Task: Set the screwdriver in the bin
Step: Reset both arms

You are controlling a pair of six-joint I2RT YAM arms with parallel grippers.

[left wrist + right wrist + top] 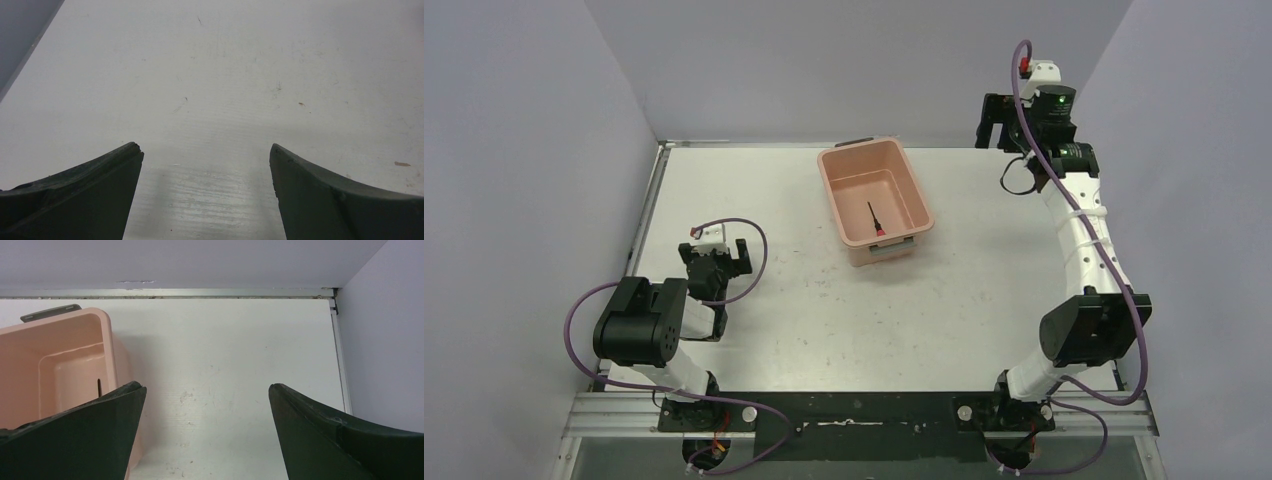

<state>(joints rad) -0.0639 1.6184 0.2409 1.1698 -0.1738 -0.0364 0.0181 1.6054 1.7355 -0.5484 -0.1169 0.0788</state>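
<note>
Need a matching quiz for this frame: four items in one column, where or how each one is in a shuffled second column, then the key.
Column 1
1. screwdriver
2. bin
3. left hand
4. right hand

Column 2
A. open, near the table's far edge, to the right of the bin
B. lying on the bin's floor
C. open, over bare table at the left side
D. standing on the table, far middle

Pairs: 1-B, 2-D, 3-C, 4-A
</note>
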